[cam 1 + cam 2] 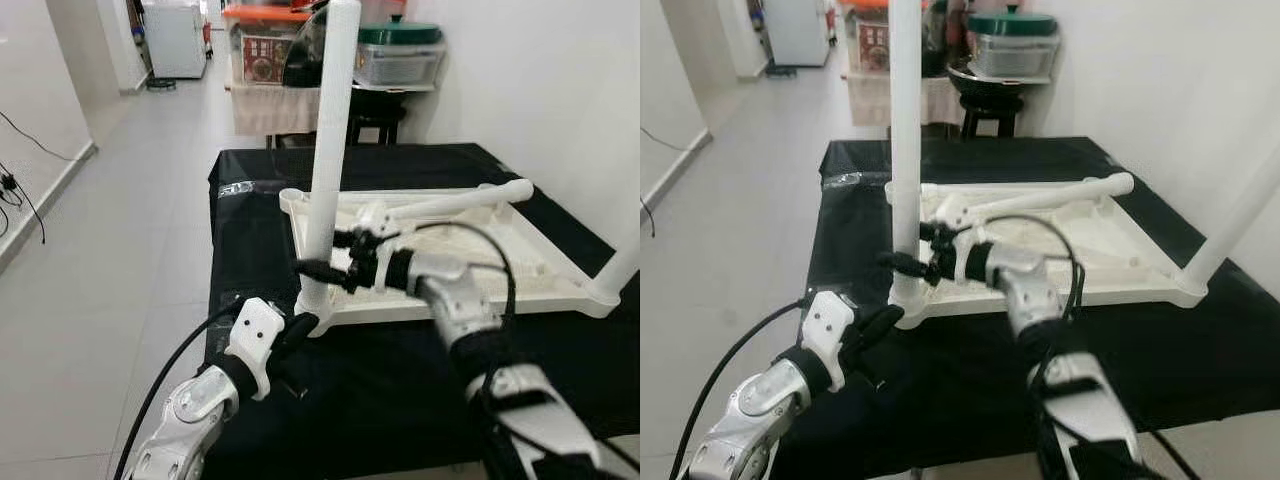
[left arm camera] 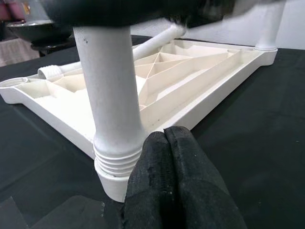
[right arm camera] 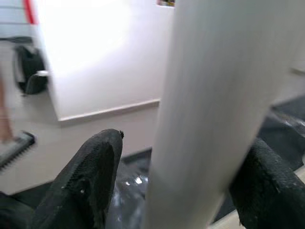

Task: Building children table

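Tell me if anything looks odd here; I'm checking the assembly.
One leg lies loose across the upturned tabletop instead of standing in a corner socket. The near-corner leg stands upright between the right gripper's fingers.

The tall white plastic table leg [image 1: 333,150] runs off the top edge of my eye views. In my right wrist view it is blurred, between my right gripper's [image 1: 325,270] fingers.
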Motion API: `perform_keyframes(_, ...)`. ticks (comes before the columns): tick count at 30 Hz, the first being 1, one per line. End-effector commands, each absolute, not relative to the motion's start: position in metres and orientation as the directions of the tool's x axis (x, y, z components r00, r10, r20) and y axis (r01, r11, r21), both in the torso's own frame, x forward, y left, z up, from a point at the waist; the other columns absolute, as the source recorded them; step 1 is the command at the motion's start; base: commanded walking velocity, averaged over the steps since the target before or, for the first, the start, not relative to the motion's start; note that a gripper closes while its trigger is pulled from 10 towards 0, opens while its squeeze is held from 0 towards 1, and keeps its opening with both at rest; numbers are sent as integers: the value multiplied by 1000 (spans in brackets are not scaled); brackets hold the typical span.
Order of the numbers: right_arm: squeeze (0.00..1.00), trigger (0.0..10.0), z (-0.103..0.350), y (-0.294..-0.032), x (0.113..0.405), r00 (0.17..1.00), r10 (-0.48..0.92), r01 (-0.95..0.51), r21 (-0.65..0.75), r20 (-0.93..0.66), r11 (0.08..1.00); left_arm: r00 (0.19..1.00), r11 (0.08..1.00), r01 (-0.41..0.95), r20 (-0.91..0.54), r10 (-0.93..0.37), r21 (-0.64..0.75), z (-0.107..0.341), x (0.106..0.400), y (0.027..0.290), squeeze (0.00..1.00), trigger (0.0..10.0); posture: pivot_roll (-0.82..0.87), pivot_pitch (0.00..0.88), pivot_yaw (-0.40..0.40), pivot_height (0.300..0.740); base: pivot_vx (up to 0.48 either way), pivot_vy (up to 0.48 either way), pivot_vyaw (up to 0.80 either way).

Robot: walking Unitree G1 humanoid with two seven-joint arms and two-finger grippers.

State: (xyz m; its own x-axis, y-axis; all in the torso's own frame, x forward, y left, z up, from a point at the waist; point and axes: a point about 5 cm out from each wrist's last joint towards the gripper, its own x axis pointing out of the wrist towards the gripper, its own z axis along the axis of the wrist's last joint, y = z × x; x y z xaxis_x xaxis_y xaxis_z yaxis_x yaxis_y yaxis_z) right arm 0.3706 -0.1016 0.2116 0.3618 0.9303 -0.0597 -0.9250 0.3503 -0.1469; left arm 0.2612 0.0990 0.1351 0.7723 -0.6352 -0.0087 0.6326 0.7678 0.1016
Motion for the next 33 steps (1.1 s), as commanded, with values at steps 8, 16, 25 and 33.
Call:
perform_keyframes(8,0,0,208,-96,375,264,959,-964,-24,-99,263,773,766,633,-37,-633,116,134,262,98,0,10000,53,0,-104,740,0,0,0)
perform_keyframes(16,0,0,209,-110,381,267,959,-962,32,-98,271,769,761,637,-29,-639,125,137,262,96,0,10000,56,0,-99,740,0,0,0)
perform_keyframes(25,0,0,185,-140,383,495,846,-866,-34,-201,498,822,812,564,-2,-570,149,140,254,104,0,10000,15,0,-101,740,0,0,0)
perform_keyframes(33,0,0,134,-128,335,941,268,-282,-42,-207,958,833,826,551,-18,-553,122,138,240,109,0,10000,-37,0,-57,740,0,0,0)
